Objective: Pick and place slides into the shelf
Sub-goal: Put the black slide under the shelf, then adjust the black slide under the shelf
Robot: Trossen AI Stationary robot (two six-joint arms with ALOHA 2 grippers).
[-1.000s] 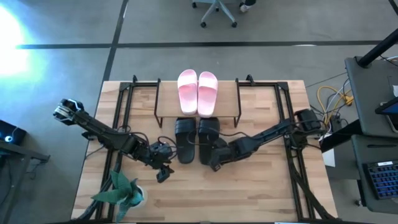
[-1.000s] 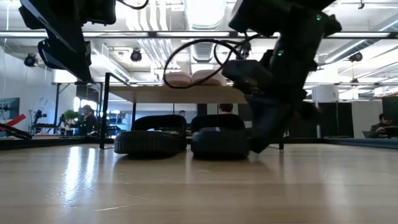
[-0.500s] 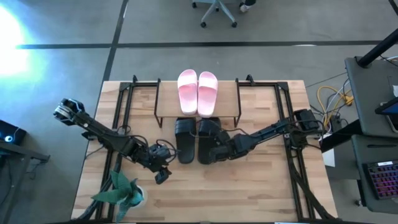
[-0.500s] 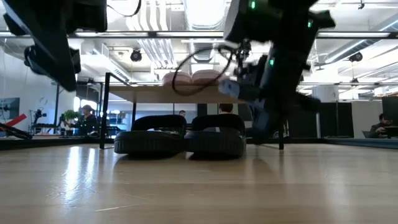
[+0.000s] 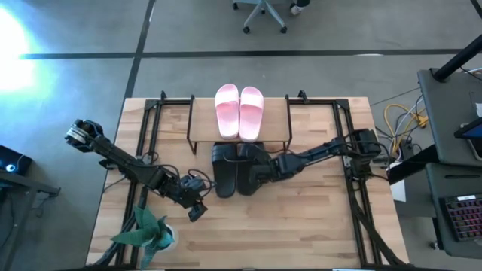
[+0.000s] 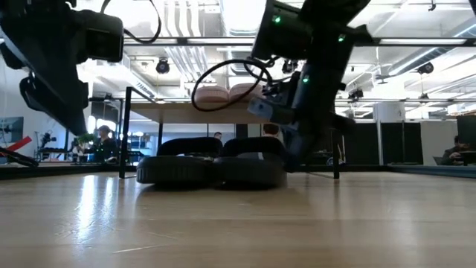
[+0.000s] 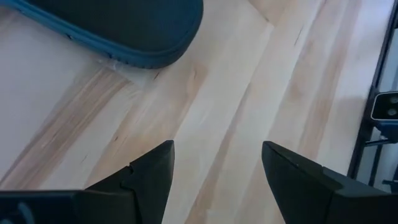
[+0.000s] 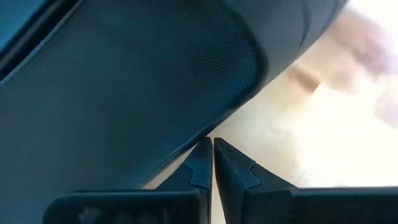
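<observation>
On the left of the light wooden surface point(image 5: 301, 226), the left gripper point(image 5: 197, 211) is held low beside the green leafy plant point(image 5: 147, 232), its jaws partly open and empty, the arm stretched in from the left edge. In the middle, the light pink pair of slides point(image 5: 239, 111) is seen on the top board of the small black-legged shelf point(image 5: 197, 135); the dark grey-black pair point(image 5: 235, 170) lies below, part under the board, heels still sticking out. To the right, the right gripper point(image 5: 265, 175) is pressed against the right dark slide point(image 8: 112, 87), jaws closed together on nothing. The slide is probably best nudged straight and slowly inward, so its neighbour is not skewed. The right arm is extended low across the surface from the right edge.
</observation>
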